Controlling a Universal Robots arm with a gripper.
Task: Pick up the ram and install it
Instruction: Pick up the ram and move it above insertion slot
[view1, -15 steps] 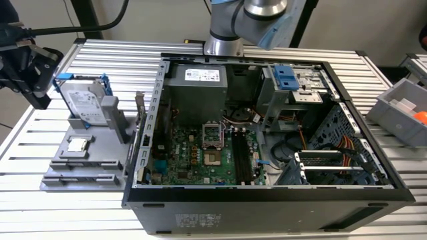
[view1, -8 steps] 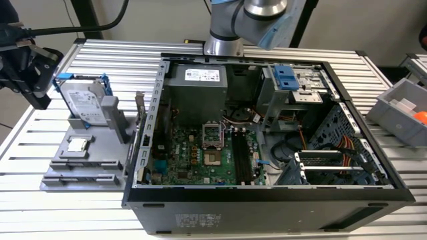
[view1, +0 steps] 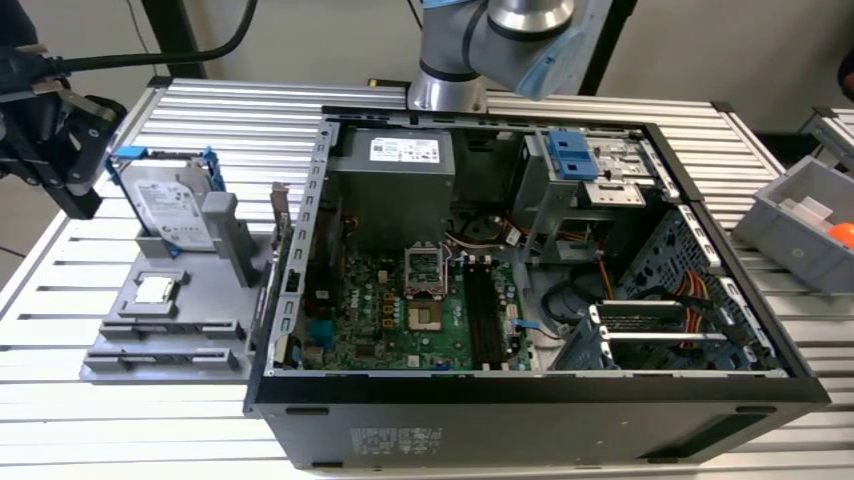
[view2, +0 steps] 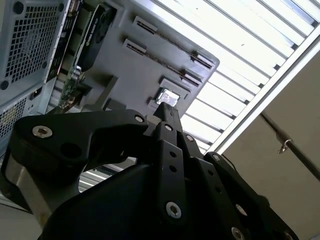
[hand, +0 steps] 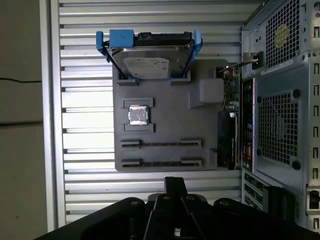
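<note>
Gripper (hand: 175, 181) clenched, empty, hovering near gray tray (hand: 165, 110); ram (hand: 161, 143) seated edgewise in tray slot.

The arm (view1: 454, 70) holds its black gripper (view2: 168, 112) out empty, the jaws seemingly pressed together.

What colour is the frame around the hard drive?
Blue. The frame around the silver hard drive shows best in the first wrist view.
</note>
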